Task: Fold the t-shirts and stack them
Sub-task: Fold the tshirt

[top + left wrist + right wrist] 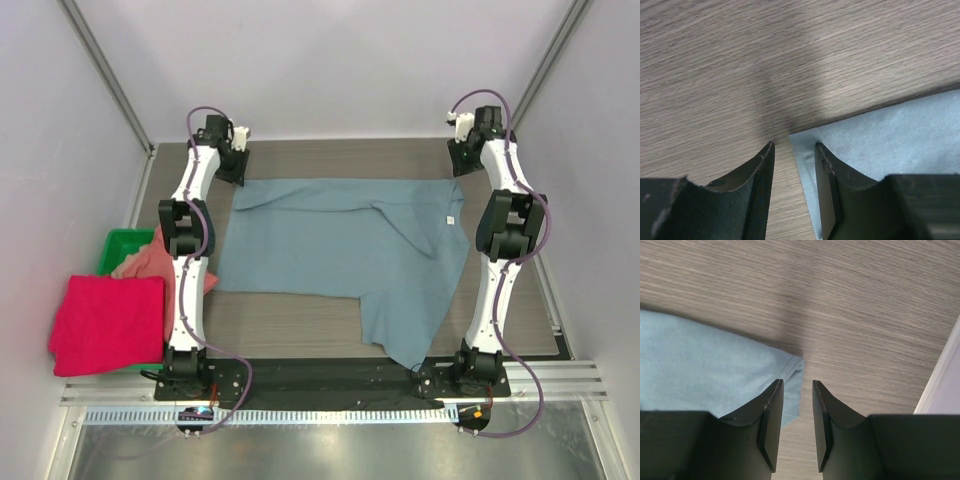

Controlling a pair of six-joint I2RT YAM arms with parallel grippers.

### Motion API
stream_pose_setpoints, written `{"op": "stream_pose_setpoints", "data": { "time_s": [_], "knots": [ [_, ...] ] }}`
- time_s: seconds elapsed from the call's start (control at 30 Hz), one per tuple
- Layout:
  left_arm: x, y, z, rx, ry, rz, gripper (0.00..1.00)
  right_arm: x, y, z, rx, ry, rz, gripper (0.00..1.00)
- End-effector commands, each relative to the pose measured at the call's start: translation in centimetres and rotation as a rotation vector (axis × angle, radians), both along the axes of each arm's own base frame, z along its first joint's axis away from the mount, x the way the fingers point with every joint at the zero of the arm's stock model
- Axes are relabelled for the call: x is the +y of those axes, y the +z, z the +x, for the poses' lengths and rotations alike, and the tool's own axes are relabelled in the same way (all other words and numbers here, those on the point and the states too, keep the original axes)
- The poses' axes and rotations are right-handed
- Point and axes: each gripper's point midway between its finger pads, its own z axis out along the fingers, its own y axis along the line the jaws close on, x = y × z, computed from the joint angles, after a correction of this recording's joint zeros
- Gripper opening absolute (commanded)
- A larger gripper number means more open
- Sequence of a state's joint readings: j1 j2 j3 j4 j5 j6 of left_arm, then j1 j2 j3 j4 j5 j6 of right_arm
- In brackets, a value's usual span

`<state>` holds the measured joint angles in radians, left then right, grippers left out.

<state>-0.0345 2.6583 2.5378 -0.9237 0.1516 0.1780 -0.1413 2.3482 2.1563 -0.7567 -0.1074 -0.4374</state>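
Note:
A dusty slate-blue t-shirt (pixel 340 250) lies spread over the middle of the wooden table, one part hanging toward the near edge. My left gripper (pixel 238 172) is at its far left corner. In the left wrist view the left gripper (pixel 794 145) is open; the shirt's corner (pixel 890 135) lies between the jaws, under the right finger (pixel 827 170). My right gripper (pixel 462 165) is at the far right corner. In the right wrist view the right gripper (pixel 797 383) is open, straddling the hemmed corner of the shirt (pixel 700 360). A salmon-pink t-shirt (pixel 140 262) and a folded crimson-pink t-shirt (pixel 108 322) lie at the left.
A green bin (pixel 118 243) sits at the left edge, partly under the pink shirts. White walls and metal rails enclose the table. The white side wall (pixel 942 375) stands close to my right gripper. Bare wood (pixel 290 320) shows between the arm bases.

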Motion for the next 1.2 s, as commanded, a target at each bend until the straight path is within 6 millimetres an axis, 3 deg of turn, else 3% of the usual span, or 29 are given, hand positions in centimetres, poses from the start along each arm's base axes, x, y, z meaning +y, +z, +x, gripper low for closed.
{"op": "stream_pose_setpoints", "data": {
  "time_s": [0.0,0.53,0.73,0.8,0.87,0.93,1.0,1.07,1.13,1.17],
  "knots": [
    [0.1,0.0,1.3,-0.037,0.017,-0.025,0.40,-0.1,0.0,1.7,-0.042,-0.003,0.020,0.36],
    [1.0,-1.3,1.0,-0.015,0.056,0.005,0.45,-0.4,-5.3,2.6,0.018,-0.020,0.048,0.37],
    [1.0,-2.0,0.8,-0.003,0.053,0.004,0.30,-0.7,-7.1,2.3,0.046,-0.035,0.067,0.37],
    [1.0,-2.2,0.9,-0.003,0.052,0.008,0.24,-0.8,-7.7,2.1,0.058,-0.037,0.073,0.31],
    [1.2,-2.3,0.9,-0.004,0.054,0.015,0.17,-0.8,-8.0,2.1,0.062,-0.043,0.084,0.16],
    [1.4,-2.5,1.0,-0.006,0.062,0.025,0.01,-0.9,-8.3,2.1,0.064,-0.047,0.098,0.02],
    [1.4,-2.2,1.3,-0.016,0.067,0.027,0.00,-0.8,-8.0,2.1,0.059,-0.043,0.108,0.01],
    [1.4,-0.6,1.7,-0.048,0.066,0.023,0.00,-0.8,-5.8,2.8,0.014,-0.028,0.104,0.01],
    [1.3,1.9,2.2,-0.095,0.064,0.014,0.00,-0.9,-2.8,3.8,-0.050,-0.016,0.092,0.01],
    [1.1,5.2,2.8,-0.162,0.057,0.000,0.00,-1.1,0.9,4.7,-0.127,-0.012,0.077,0.01]
  ]
}}
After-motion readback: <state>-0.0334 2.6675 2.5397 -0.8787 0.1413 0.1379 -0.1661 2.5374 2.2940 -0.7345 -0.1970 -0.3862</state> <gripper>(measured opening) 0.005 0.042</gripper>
